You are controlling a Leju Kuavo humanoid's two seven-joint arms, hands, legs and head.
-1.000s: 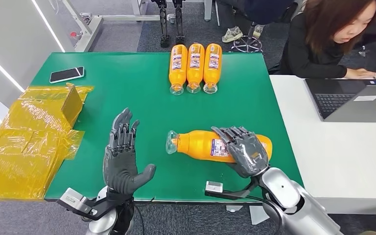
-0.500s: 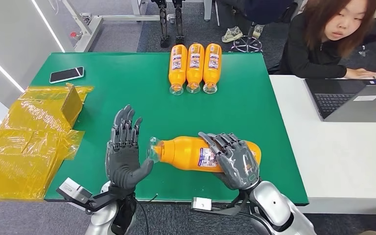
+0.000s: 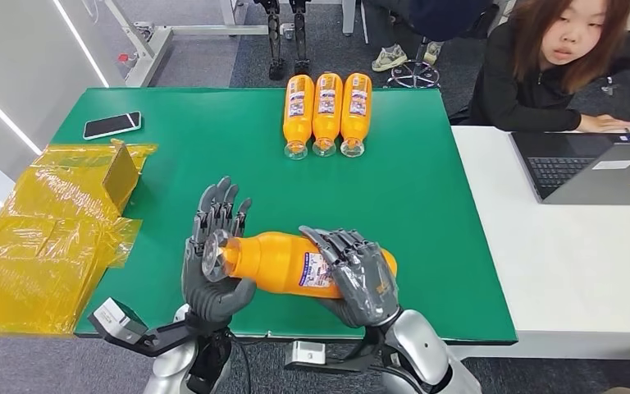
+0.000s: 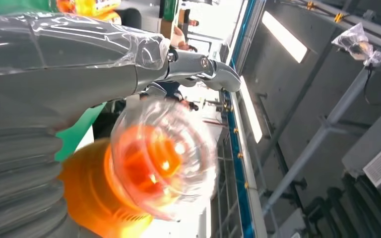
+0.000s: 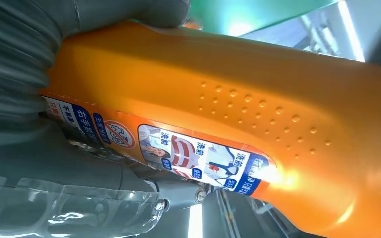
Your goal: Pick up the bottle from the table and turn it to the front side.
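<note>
The orange plastic bottle [image 3: 283,263] lies on its side above the near edge of the green table [image 3: 213,148], its smooth body dimpled with small raised dots and wrapped by a blue-and-white printed label [image 5: 198,158]. The right hand [image 3: 354,275] grips it around the label end, dark fingers [image 3: 336,246] curled over the top. The clear cap end sits against the palm of the left hand [image 3: 209,258], whose fingers stand upright and spread; whether that hand is actually holding on, I cannot tell. Three more orange bottles [image 3: 326,113] lie side by side at the far edge. A phone [image 3: 111,125] and crinkled yellow plastic sheeting [image 3: 49,238] sit to the left. A person [image 3: 558,66] sits at a white table [image 3: 558,246] with a laptop [image 3: 591,164].
</note>
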